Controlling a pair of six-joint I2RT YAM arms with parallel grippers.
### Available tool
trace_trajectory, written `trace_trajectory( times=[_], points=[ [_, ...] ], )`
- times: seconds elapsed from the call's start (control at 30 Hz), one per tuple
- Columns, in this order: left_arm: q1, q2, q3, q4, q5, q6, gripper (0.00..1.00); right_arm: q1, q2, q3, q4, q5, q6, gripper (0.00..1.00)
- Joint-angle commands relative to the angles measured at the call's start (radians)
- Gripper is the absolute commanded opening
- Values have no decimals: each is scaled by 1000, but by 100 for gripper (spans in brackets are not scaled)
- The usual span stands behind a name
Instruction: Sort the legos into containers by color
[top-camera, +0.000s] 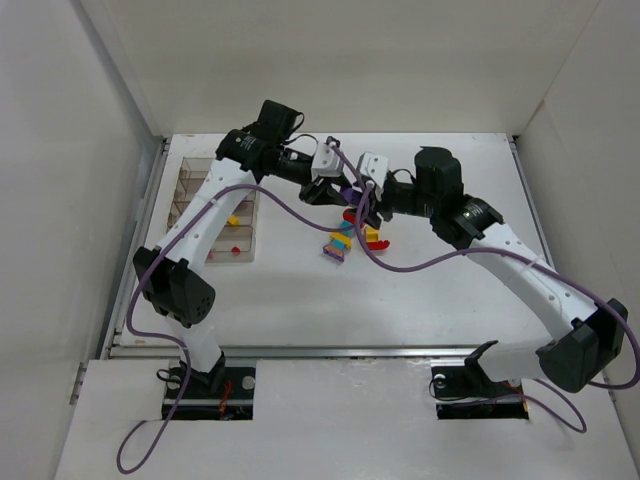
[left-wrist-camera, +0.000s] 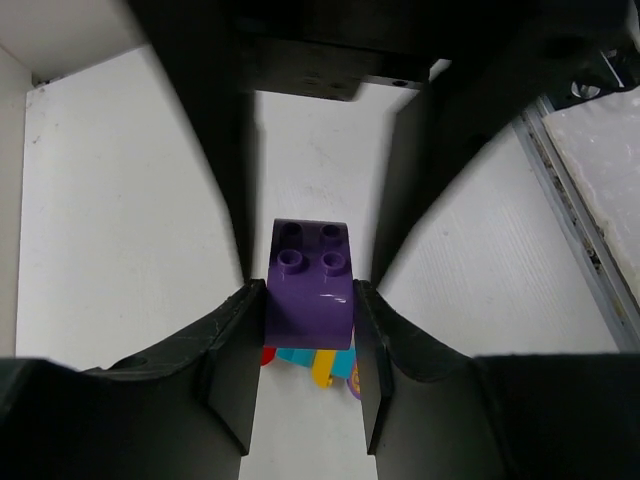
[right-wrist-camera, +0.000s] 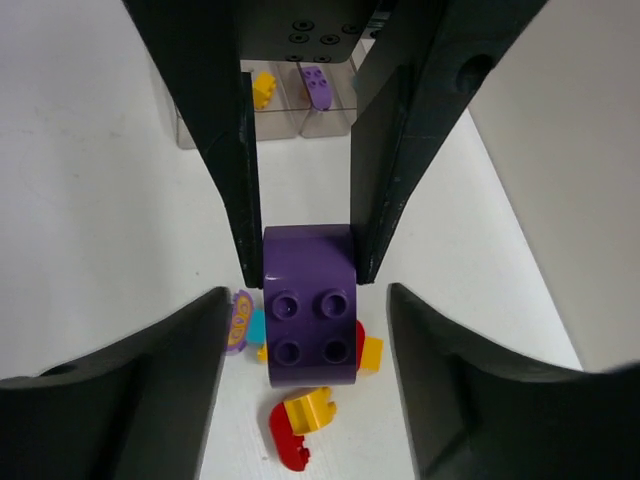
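Observation:
A purple brick (left-wrist-camera: 311, 285) hangs above the table between both grippers, studs showing (right-wrist-camera: 310, 320). My left gripper (left-wrist-camera: 305, 305) is shut on it, both pads flat against its sides. The right gripper (right-wrist-camera: 307, 295) stands open around the same brick, its fingers (right-wrist-camera: 170, 380) spread wide and apart from it. In the top view the two grippers meet at mid-table, left gripper (top-camera: 338, 187) and right gripper (top-camera: 362, 200). Below them lies a loose pile of legos (top-camera: 345, 240) in red, yellow, teal and purple. The clear containers (top-camera: 185, 175) sit at the left.
The containers' compartments (right-wrist-camera: 300, 125) hold a yellow brick (right-wrist-camera: 263, 88) and a purple one (right-wrist-camera: 318, 85). A red-and-yellow piece (right-wrist-camera: 300, 425) lies under the held brick. White walls enclose the table; a metal rail (left-wrist-camera: 575, 230) runs along its edge.

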Motion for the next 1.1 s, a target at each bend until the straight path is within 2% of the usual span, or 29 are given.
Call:
trace_trajectory(
  times=[0.0, 0.03, 0.13, 0.17, 0.2, 0.3, 0.33, 0.37, 0.47, 0.53, 0.7, 0.87, 0.93, 1.07],
  points=[
    [2, -37, 2, 35, -9, -79, 0, 7, 10, 37, 32, -4, 23, 74],
    [17, -37, -12, 35, -9, -93, 0, 7, 24, 37, 32, -4, 34, 100],
    [77, -37, -70, 94, -30, -187, 0, -2, 58, 37, 32, 8, 78, 100],
    [99, -48, -93, 136, -44, -252, 0, -16, 67, 37, 32, 8, 78, 100],
    [144, -60, -119, 177, -57, -388, 0, -30, 76, 37, 32, 8, 95, 100],
    [250, -107, -247, 308, -93, -514, 0, -56, 101, 37, 91, 8, 129, 100],
    [274, -124, -282, 370, -116, -588, 0, -56, 120, 49, 91, 8, 129, 100],
    [293, -140, -337, 401, -197, -626, 0, -56, 136, 63, 100, 26, 129, 100],
    [401, -178, -385, 457, -285, -747, 0, -56, 200, 143, 100, 94, 158, 100],
    [480, -178, -385, 457, -339, -772, 0, -56, 225, 190, 100, 135, 158, 100],
    [574, -128, -385, 466, -498, -771, 0, -56, 323, 287, 100, 249, 235, 100],
    [643, -8, -394, 446, -495, -716, 0, -56, 368, 318, 109, 321, 244, 100],
    [677, 40, -356, 399, -468, -636, 0, -56, 378, 330, 109, 321, 256, 100],
    [706, 124, -276, 362, -468, -598, 0, -65, 400, 342, 118, 321, 269, 100]
  ],
)
